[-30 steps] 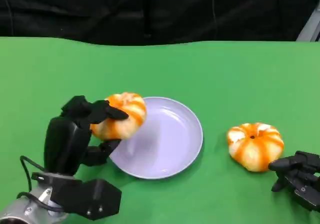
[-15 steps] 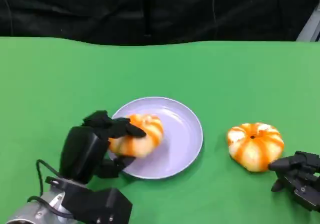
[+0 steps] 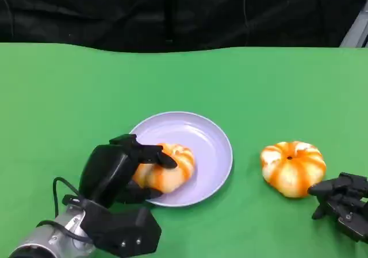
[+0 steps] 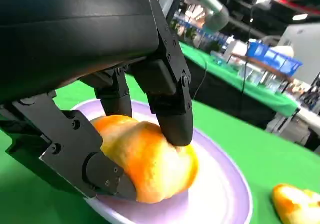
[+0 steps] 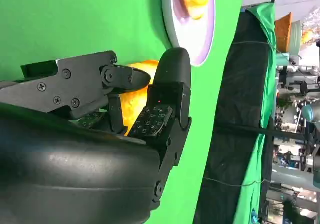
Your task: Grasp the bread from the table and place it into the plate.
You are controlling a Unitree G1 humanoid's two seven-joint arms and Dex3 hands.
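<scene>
Left robot hand (image 3: 123, 169) clasps the orange-striped round bread (image 3: 165, 167) on the lilac plate (image 3: 214, 143); spreading its fingers gently should prevent rolling.

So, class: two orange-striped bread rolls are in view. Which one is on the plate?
The bread gripped by the left hand, over the purple plate. The other bread lies on the green table.

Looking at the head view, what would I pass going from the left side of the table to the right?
Left hand gripping a bread → purple plate → second bread on the green table → right hand.
</scene>
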